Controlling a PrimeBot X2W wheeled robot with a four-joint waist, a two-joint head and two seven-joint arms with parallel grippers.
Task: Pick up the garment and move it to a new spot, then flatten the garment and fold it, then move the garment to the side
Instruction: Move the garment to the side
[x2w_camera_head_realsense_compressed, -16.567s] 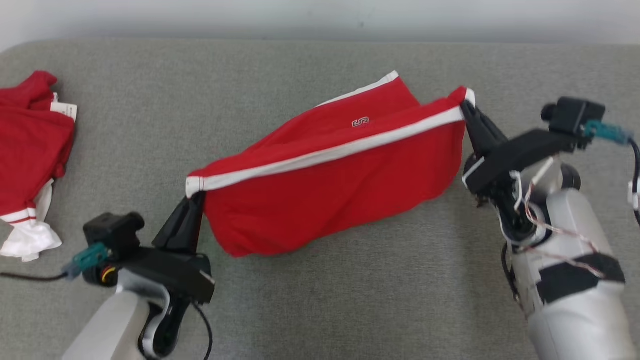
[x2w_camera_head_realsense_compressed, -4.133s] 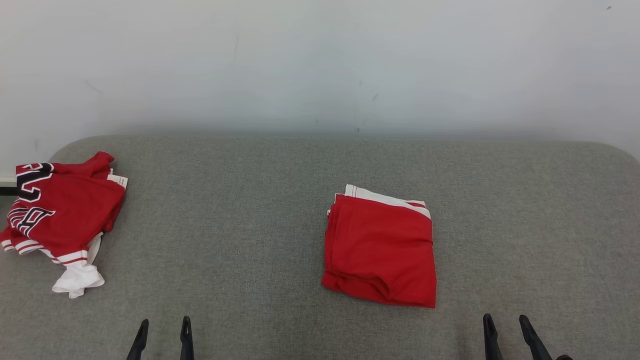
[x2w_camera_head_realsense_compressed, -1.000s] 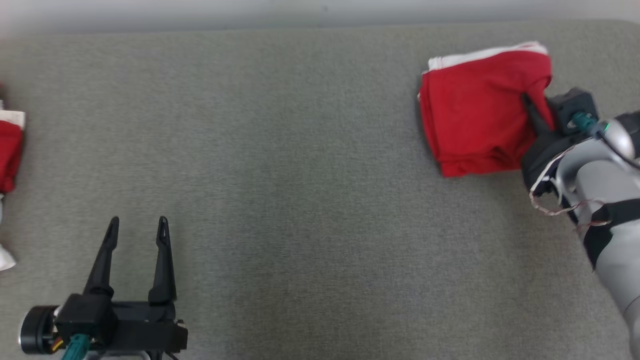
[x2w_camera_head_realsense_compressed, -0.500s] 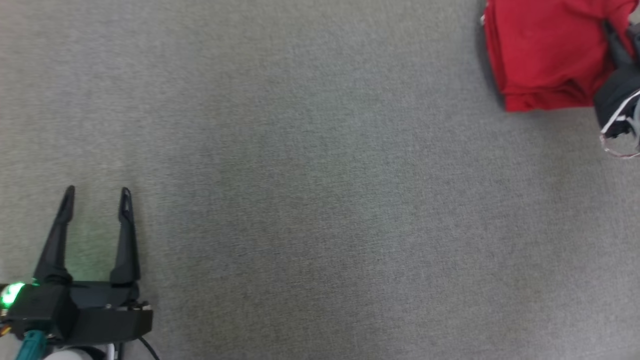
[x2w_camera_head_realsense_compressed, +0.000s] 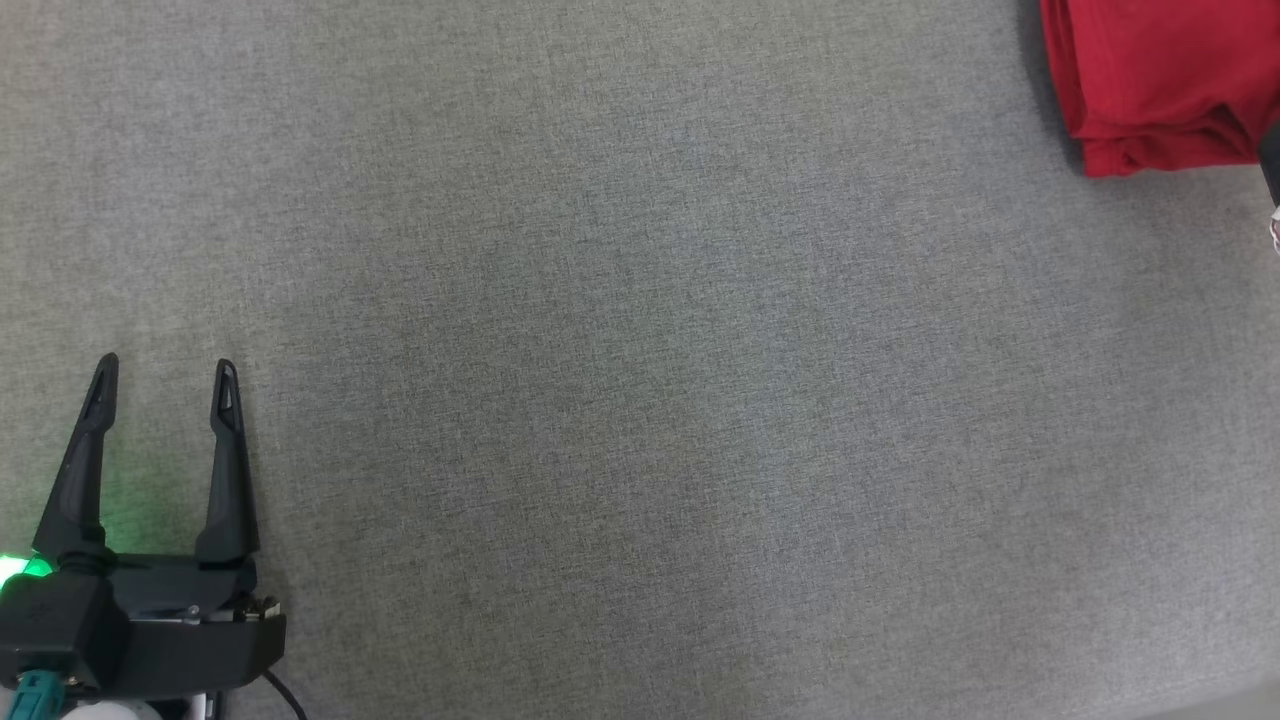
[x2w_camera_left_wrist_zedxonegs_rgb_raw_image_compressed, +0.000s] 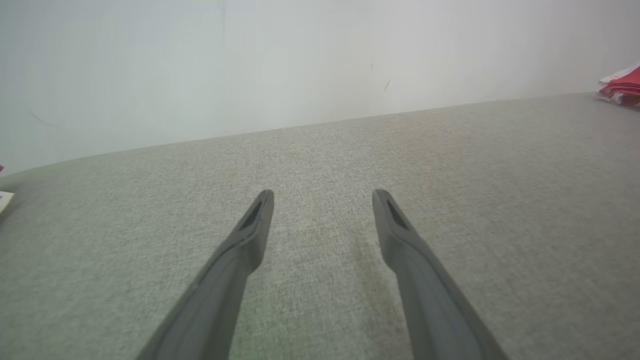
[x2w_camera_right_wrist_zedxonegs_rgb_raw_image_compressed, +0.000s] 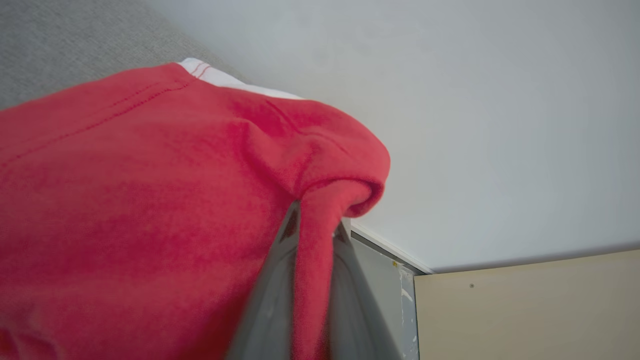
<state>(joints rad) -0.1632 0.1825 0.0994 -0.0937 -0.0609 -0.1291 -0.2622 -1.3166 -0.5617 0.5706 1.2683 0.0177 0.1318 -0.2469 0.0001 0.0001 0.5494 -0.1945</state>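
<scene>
Grey woven fabric covers the counter (x2w_camera_head_realsense_compressed: 640, 350) across the head view. At the lower left, the left end effector (x2w_camera_head_realsense_compressed: 165, 365) points toward the far side, its two dark fingers (x2w_camera_head_realsense_compressed: 228, 470) spread apart with nothing between them. The red garment (x2w_camera_head_realsense_compressed: 1150, 80), folded into a compact stack, lies at the far right corner of this view, well apart from that end effector.

From the left wrist, the spread fingers hover just over bare counter, a pale wall (x2w_camera_left_wrist_zedxonegs_rgb_raw_image_compressed: 300, 60) rises beyond the far edge, and the garment shows small at the far right.

From the right wrist, the right end effector (x2w_camera_right_wrist_zedxonegs_rgb_raw_image_compressed: 317, 220) is clamped on a raised fold of the garment, red cloth pinched between its fingers. White trim (x2w_camera_right_wrist_zedxonegs_rgb_raw_image_compressed: 225, 80) edges the cloth, with a beige panel (x2w_camera_right_wrist_zedxonegs_rgb_raw_image_compressed: 525, 310) at the lower right.
</scene>
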